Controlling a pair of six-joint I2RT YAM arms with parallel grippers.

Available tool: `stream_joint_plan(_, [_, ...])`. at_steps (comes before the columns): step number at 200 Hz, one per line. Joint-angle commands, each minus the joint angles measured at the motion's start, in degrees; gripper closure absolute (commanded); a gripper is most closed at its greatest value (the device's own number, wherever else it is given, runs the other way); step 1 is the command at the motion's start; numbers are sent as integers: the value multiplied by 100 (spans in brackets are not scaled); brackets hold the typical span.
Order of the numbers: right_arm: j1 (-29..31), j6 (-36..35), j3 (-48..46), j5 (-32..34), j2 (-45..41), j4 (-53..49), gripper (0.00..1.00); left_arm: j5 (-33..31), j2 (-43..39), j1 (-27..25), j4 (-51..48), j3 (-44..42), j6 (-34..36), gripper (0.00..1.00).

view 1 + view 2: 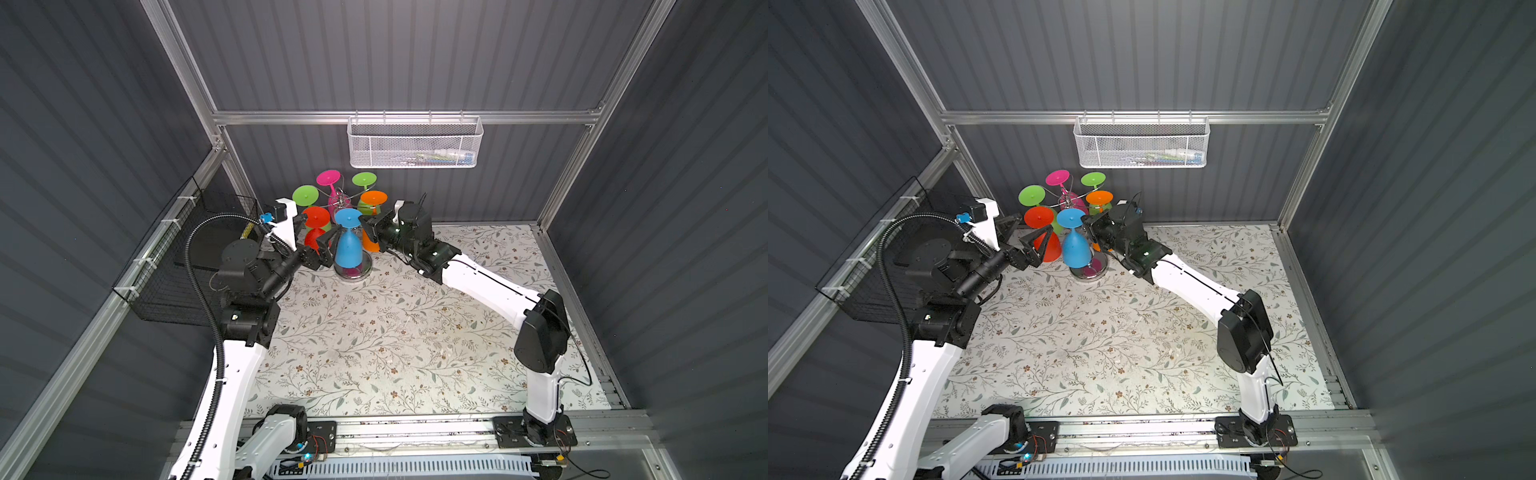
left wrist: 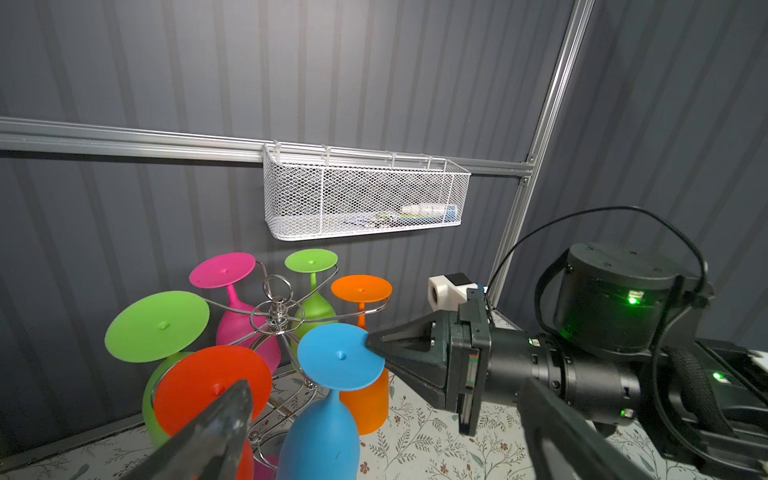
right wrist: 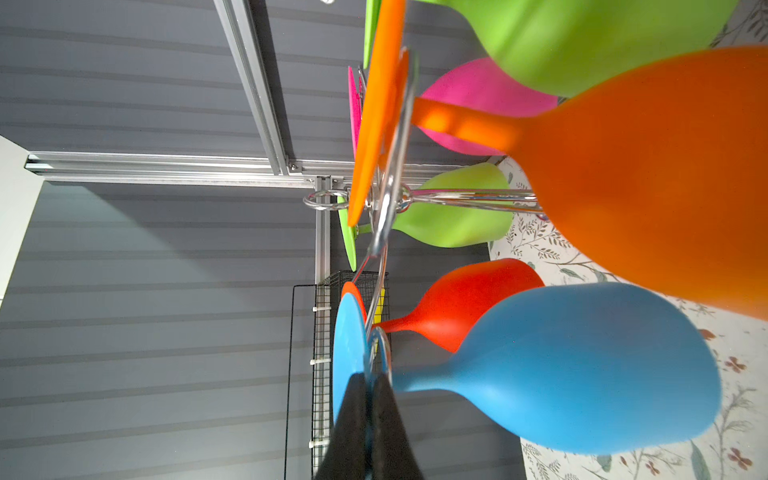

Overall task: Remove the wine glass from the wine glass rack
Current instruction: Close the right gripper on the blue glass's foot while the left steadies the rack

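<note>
Wine glass rack (image 2: pixel 277 311) stood at the back of the floral table (image 1: pixel 395 332), below the white mesh basket (image 1: pixel 415 145) on the wall. Six coloured glasses hung upside down on it. Blue wine glass (image 1: pixel 347 249) hung on the front arm, bowl down over the chrome base, not yet off. Right gripper (image 2: pixel 371 345) was closed, reaching in from the right, fingertips pinching the rim of the blue glass's foot. Left gripper (image 1: pixel 1037 223) was wide open, holding nothing, jaws spread just beside the red glass (image 1: pixel 1054 249), left of the blue one. Couldn't tell whether it touched the red glass
</note>
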Motion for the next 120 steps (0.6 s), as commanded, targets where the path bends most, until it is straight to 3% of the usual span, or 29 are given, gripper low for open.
stream_joint_plan(1, [53, -155, -106, 122, -310, 96, 100, 67, -123, 59, 47, -44, 11, 0])
stream_joint_plan(61, [235, -294, -77, 195, -379, -15, 100, 83, -130, 59, 91, -100, -24, 0])
stream_joint_plan(120, [304, -328, 563, 176, 59, -260, 100, 62, -182, 59, 118, -154, -7, 0])
